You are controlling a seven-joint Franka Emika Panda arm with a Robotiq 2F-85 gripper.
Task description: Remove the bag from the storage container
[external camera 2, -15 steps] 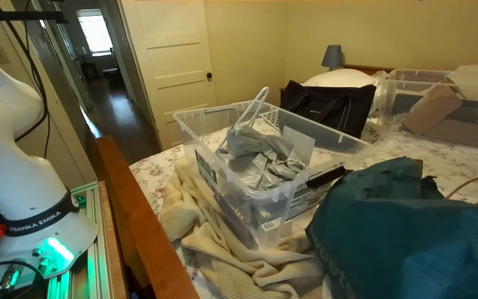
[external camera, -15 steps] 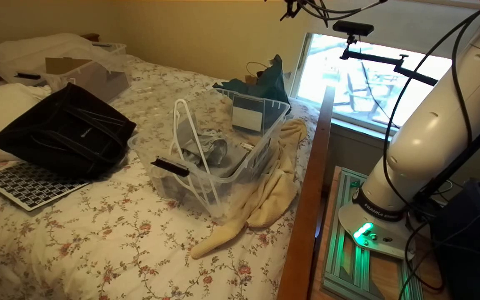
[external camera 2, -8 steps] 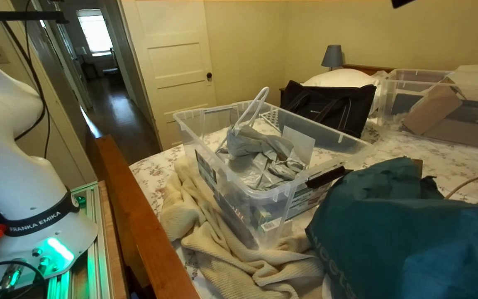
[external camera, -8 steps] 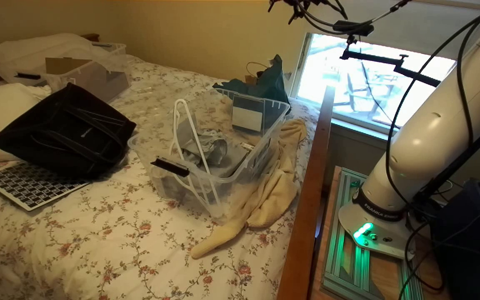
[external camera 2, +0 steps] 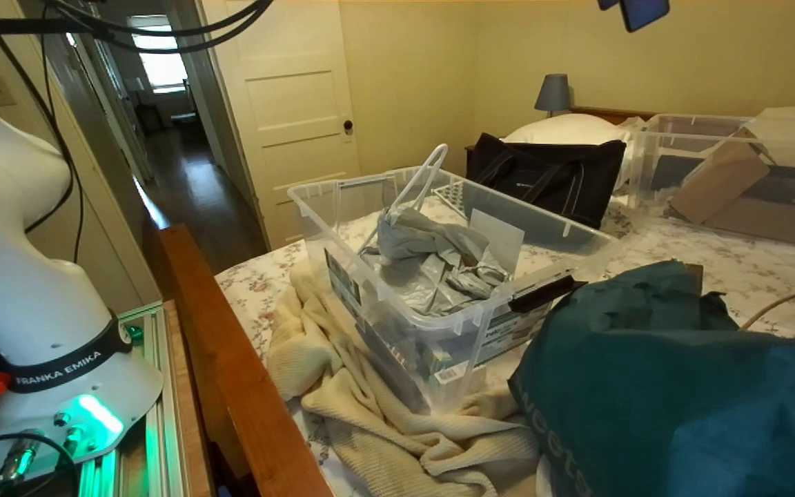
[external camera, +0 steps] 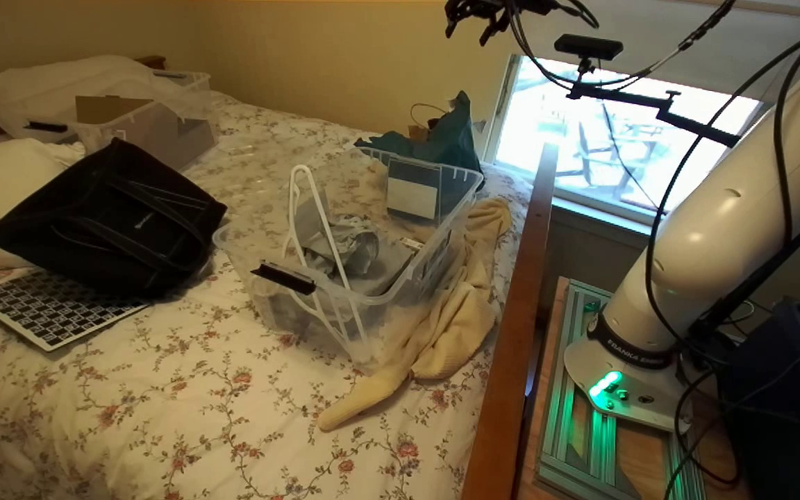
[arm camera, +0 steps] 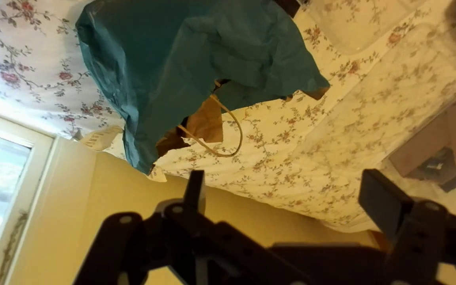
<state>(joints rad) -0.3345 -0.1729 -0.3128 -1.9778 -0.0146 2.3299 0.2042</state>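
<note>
A crumpled grey plastic bag point(external camera 2: 439, 255) lies inside the clear storage container point(external camera 2: 384, 331) on the bed. The bag point(external camera: 355, 243) and the container point(external camera: 372, 298) show in both exterior views. A white hanger point(external camera 2: 417, 181) sticks up above the rim beside the bag; it also shows in an exterior view point(external camera: 330, 239). My gripper point(external camera: 468, 35) hangs high above the bed, well above the container. In the wrist view my gripper point(arm camera: 283, 178) is open with nothing between its fingers. The grey bag and this container's contents are out of the wrist view.
A teal bag point(external camera 2: 673, 386) stands against the container's end and fills the upper wrist view point(arm camera: 196, 51). A black tote point(external camera: 115, 222) lies beside the container. A cream blanket point(external camera: 455, 312) and the wooden bed rail point(external camera: 518, 333) lie toward the arm. Another clear bin point(external camera 2: 735, 166) stands farther off.
My gripper has come down further into view from the top edge in both exterior views. The arm has leaned back, and its cables hang lower. The bag and container have not moved.
</note>
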